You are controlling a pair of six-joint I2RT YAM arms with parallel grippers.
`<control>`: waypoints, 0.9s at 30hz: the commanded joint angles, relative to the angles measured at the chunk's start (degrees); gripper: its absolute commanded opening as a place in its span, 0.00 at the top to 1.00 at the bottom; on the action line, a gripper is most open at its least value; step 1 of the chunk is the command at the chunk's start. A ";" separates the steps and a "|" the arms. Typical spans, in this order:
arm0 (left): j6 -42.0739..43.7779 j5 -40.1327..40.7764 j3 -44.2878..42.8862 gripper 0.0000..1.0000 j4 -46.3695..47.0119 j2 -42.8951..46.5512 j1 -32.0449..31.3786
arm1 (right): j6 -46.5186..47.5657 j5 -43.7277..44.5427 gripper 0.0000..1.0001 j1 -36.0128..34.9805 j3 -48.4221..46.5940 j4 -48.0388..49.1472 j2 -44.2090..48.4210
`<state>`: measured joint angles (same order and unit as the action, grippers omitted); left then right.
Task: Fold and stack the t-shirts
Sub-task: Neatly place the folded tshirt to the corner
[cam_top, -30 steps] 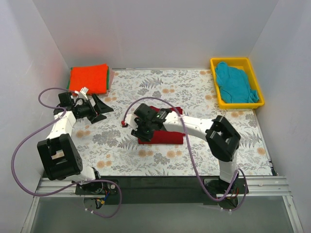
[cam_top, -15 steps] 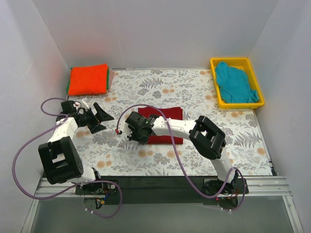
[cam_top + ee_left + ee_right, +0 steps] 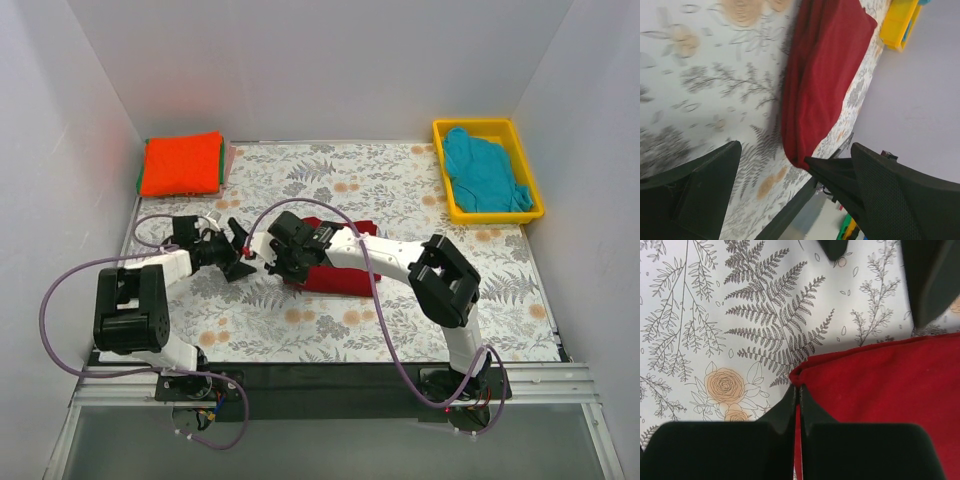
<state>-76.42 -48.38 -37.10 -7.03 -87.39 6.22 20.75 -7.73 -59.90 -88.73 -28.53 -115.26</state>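
Note:
A folded dark red t-shirt (image 3: 342, 279) lies mid-table. My right gripper (image 3: 276, 266) is shut on its left front corner; in the right wrist view (image 3: 797, 390) the jaws pinch the folded edge of the red cloth (image 3: 880, 385). My left gripper (image 3: 243, 254) is open and empty just left of that corner. In the left wrist view (image 3: 772, 152) the red t-shirt (image 3: 820, 65) lies ahead, its near end touching the right fingertip (image 3: 812, 162). An orange-red t-shirt (image 3: 181, 163) tops a folded stack at the back left. A teal t-shirt (image 3: 483, 170) lies crumpled in the bin.
The yellow plastic bin (image 3: 487, 125) stands at the back right corner. The folded stack shows green and pink edges beneath the orange-red one. White walls close in the floral table (image 3: 400, 190) on three sides. The left gripper's fingers (image 3: 930, 275) show at the top of the right wrist view.
My left gripper has swung right, from near the left edge to beside the red t-shirt's left corner. My right gripper has shifted at that corner and stays on the cloth.

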 commanded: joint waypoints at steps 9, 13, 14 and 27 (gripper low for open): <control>-16.55 9.44 0.80 0.07 18.97 -8.49 -14.56 | -3.70 -4.93 0.99 2.24 -2.06 0.93 5.40; -17.62 12.34 -0.86 0.13 19.33 -11.30 -16.76 | -5.37 -5.46 0.99 2.42 -3.29 1.55 5.05; -17.88 13.04 -1.30 0.14 19.33 -12.26 -17.20 | -5.55 -5.63 0.99 2.42 -3.38 1.64 4.96; -20.26 18.41 -5.08 0.42 19.33 -18.60 -19.23 | -9.15 -5.02 0.99 2.68 -7.25 2.78 2.41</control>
<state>-97.80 -37.30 -42.06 15.31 -103.70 -12.60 13.21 -11.40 -57.32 -93.25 -27.94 -112.88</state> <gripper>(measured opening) 0.578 0.023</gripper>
